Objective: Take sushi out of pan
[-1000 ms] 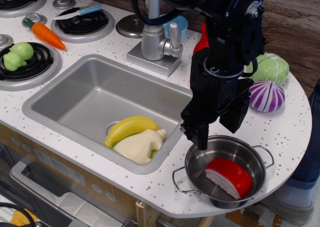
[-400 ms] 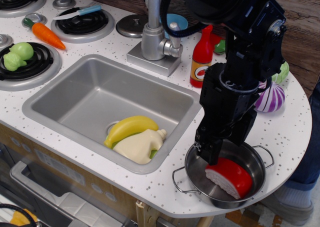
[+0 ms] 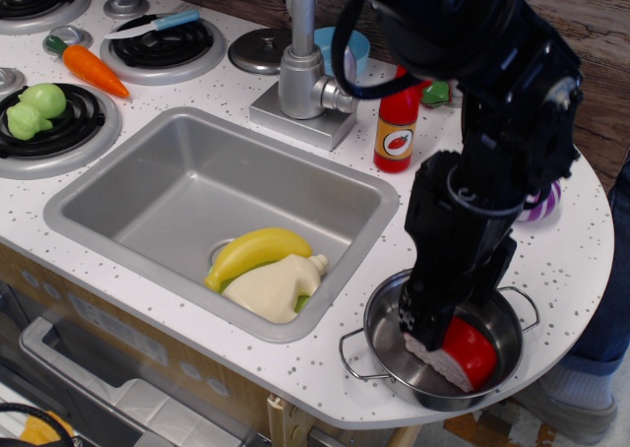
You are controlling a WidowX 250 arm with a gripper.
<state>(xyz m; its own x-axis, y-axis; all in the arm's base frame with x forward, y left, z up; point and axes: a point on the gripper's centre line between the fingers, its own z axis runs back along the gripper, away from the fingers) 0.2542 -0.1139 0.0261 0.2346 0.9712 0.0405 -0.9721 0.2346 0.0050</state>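
One relation decides the coming move: the gripper hangs inside the pan, right over the far-left end of the sushi, apparently touching its white base. The sushi's long axis runs from under the gripper out toward the pan's near-right wall, red top up. Whether the jaws are spread or clamped on it I cannot tell; the arm hides them. The pan sits on the tabletop near its front edge. Left of the gripper lies the sink.
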